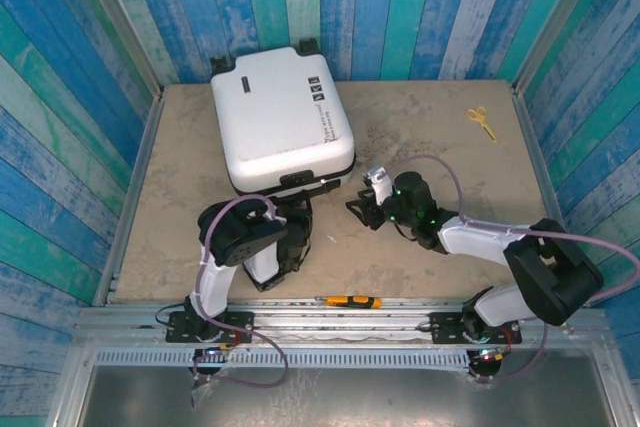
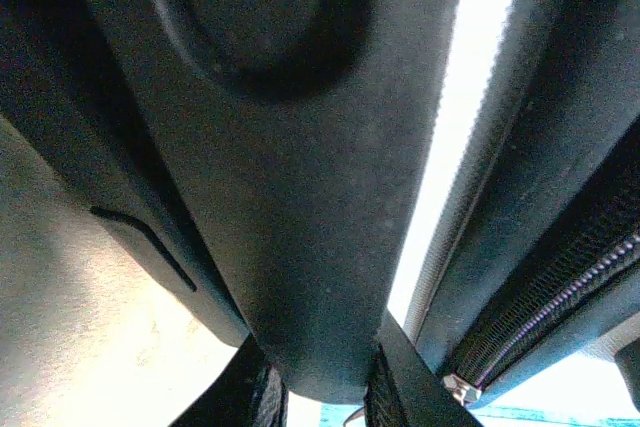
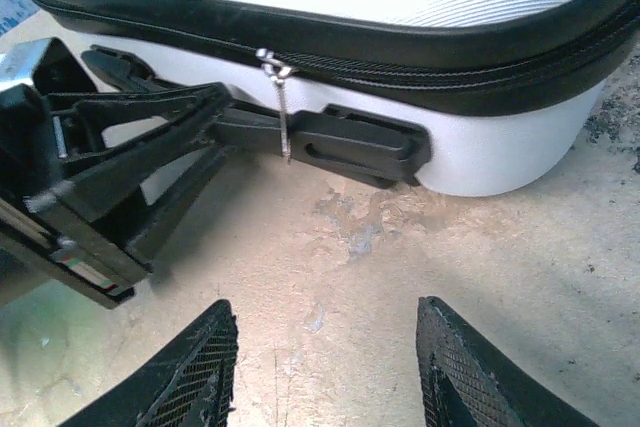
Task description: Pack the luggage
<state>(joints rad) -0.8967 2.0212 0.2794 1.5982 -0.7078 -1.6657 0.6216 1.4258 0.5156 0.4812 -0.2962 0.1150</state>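
Clamping the black side handle [image 3: 350, 145], probably the surest hold, the left gripper [image 3: 225, 125] is working at the case's six o'clock edge. The right gripper [image 3: 325, 367] is hovering open and empty at three o'clock. The white luggage [image 1: 280, 117] is lying flat at eleven o'clock on the table [image 1: 430, 127], likely stiff, slick and bulky. Its label marks [image 1: 320, 97] are proving too small to read.

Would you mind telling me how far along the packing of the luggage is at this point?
Done: the luggage lies closed, white shell up. In hand: the left gripper looks clamped on its side handle, while the right gripper hovers open near the zipper pull. Left: whether the zipper is fully run I cannot tell; scissors and a cutter lie outside on the table.
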